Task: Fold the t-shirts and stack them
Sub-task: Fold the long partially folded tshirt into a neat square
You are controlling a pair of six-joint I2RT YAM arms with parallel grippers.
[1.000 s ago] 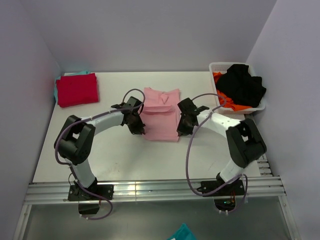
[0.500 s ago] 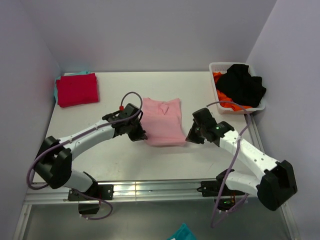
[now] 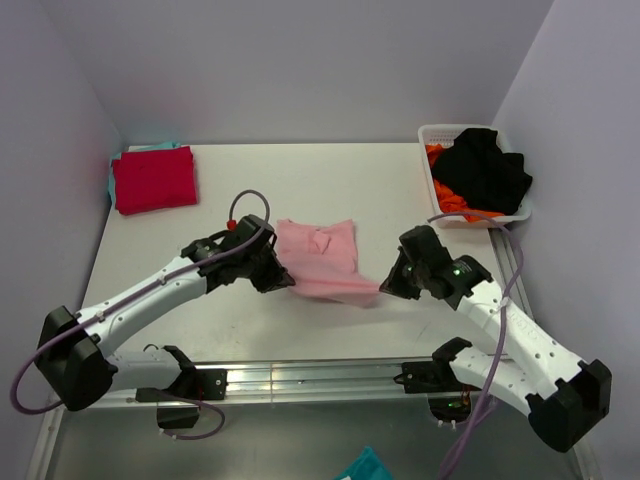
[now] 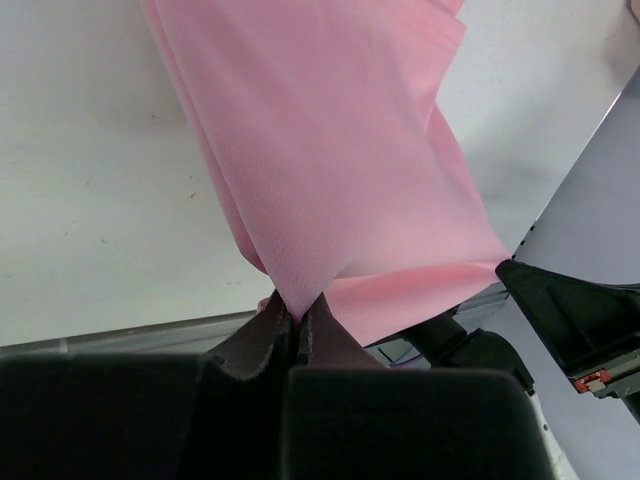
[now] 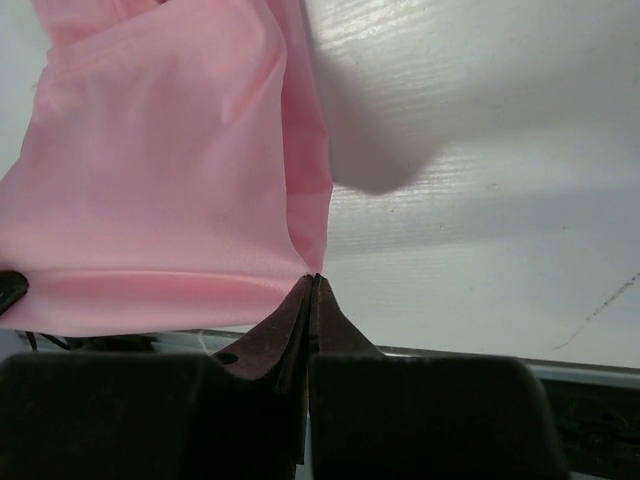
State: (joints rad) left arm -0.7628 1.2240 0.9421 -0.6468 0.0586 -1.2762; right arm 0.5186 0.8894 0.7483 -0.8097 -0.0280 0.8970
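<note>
The light pink t-shirt [image 3: 322, 258] lies partly folded at the table's middle, its near edge lifted off the surface. My left gripper [image 3: 287, 281] is shut on the shirt's near-left corner [image 4: 300, 290], and my right gripper [image 3: 383, 287] is shut on its near-right corner [image 5: 312, 270]. Between the two grippers the pink cloth [image 4: 330, 180] hangs stretched, the rest [image 5: 170, 170] trailing back onto the table. A folded red t-shirt [image 3: 154, 178] rests at the far left, on top of a teal t-shirt [image 3: 152, 147] of which only an edge shows.
A white basket [image 3: 436, 134] at the far right holds black [image 3: 484, 172] and orange [image 3: 447, 203] garments. The table's near edge is a metal rail [image 3: 300, 378]. Walls close in on the left, back and right.
Both grippers have pulled toward the near edge and lifted, drawing the pink shirt's near edge up and back with them. Both arms have risen, their elbows out toward the near corners.
</note>
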